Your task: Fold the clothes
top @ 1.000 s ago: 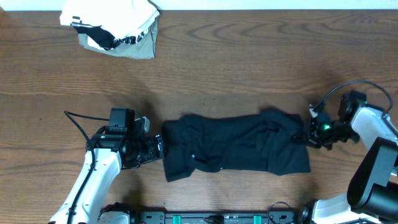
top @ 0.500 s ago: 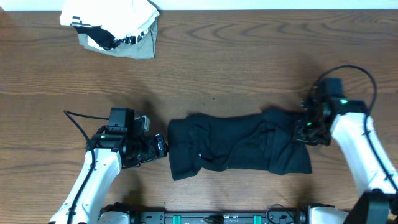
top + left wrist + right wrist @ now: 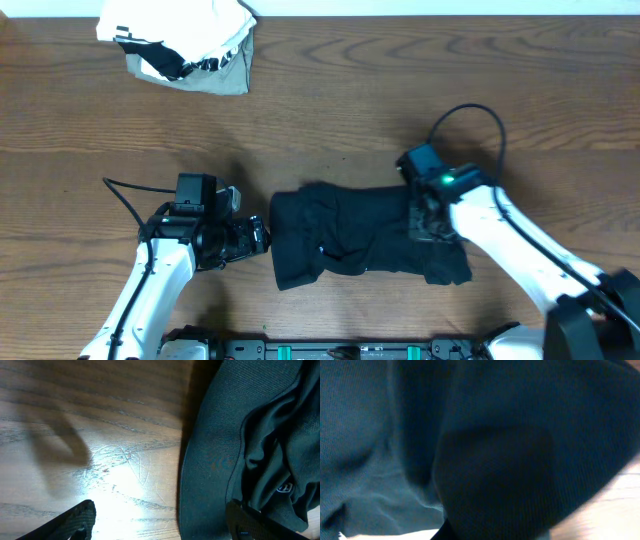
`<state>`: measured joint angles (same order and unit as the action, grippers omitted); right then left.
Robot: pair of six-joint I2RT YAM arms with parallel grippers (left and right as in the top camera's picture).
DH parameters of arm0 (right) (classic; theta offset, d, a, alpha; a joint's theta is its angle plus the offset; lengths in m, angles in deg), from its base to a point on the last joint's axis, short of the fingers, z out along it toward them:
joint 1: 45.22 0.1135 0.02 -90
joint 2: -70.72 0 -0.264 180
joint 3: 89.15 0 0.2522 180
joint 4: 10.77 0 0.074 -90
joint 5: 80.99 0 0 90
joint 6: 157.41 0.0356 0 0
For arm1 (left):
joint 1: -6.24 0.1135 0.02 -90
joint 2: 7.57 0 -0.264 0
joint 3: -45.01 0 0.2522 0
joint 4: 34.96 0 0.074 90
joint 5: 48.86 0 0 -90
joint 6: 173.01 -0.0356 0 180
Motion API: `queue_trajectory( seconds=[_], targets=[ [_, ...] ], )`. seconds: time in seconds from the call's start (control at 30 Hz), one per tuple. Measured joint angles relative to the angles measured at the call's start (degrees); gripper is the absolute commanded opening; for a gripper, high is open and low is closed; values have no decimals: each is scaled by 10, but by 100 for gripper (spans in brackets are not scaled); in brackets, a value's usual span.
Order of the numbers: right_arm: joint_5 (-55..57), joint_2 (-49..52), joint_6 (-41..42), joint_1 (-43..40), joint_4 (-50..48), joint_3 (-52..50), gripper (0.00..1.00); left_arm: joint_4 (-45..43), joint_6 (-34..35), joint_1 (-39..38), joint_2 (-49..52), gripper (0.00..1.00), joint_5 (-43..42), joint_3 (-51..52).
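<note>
From overhead, we see the black soft fabric garment lying crumpled on the brown wooden table. The left gripper sits just beside the garment's left edge, jaws spread, grasping nothing. The right gripper is clenched on the garment's right part. A white-and-grey bundle lies well beyond the garment, far left.

At the left wrist, one finger shows over bare wood beside the garment.

At the right wrist, the garment fills nearly everything.
</note>
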<state>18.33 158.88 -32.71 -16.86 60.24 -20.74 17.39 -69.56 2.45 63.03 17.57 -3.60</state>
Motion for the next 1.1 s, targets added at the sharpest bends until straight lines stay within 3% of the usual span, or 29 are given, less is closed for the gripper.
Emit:
queue_trajectory(
  seconds=[0.23,0.37,0.5,0.57,0.77,0.8,0.83,0.87,1.1],
  targets=[
    [-9,74,38,53,-53,0,5,0,0,0,0,85,0,0],
    [-7,75,45,63,-57,3,12,0,0,0,0,85,0,0],
    [-14,79,50,74,-57,16,25,0,0,0,0,85,0,0],
    [-20,80,52,82,-57,24,37,0,0,0,0,85,0,0],
    [-19,82,49,96,-6,72,49,0,0,0,0,85,0,0],
    [-13,82,50,96,16,88,56,0,0,0,0,85,0,0],
    [-4,83,50,96,39,107,73,1,0,0,0,85,0,0],
    [6,83,52,96,58,123,99,0,0,0,0,85,0,0],
    [58,83,38,71,127,210,99,7,0,0,0,85,0,0]
  ],
)
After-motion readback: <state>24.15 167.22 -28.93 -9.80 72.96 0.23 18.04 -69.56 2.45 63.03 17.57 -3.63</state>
